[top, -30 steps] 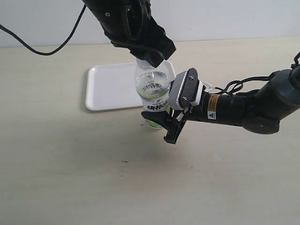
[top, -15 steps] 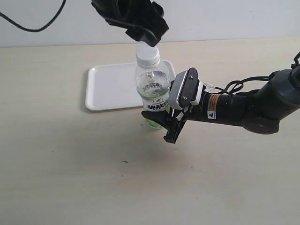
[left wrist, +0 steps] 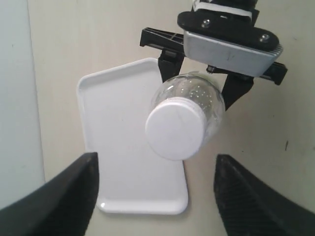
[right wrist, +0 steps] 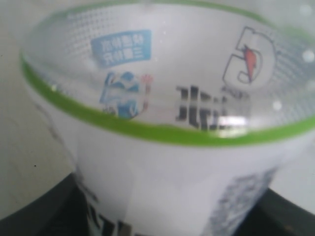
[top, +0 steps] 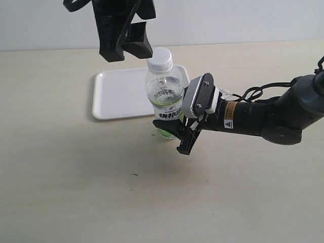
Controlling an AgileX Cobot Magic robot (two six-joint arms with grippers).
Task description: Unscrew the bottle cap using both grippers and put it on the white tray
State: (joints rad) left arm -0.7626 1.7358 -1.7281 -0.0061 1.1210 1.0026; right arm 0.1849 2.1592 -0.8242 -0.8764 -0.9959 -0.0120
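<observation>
A: Where is the cap (top: 160, 59)?
B: Screwed on the bottle (top: 165, 96), which stands upright beside the tray (top: 116, 96); our right gripper (top: 174, 137) pinches its labelled body.
A: And the left gripper (top: 125, 50)?
B: Fingers spread, above and beside the cap. We should centre over it, descend squarely, grip the sides, then twist.

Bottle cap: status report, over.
Left gripper open, clear of bottle cap. Right gripper shut on bottle. Cap on, white tray beside bottle, nothing in the way.
</observation>
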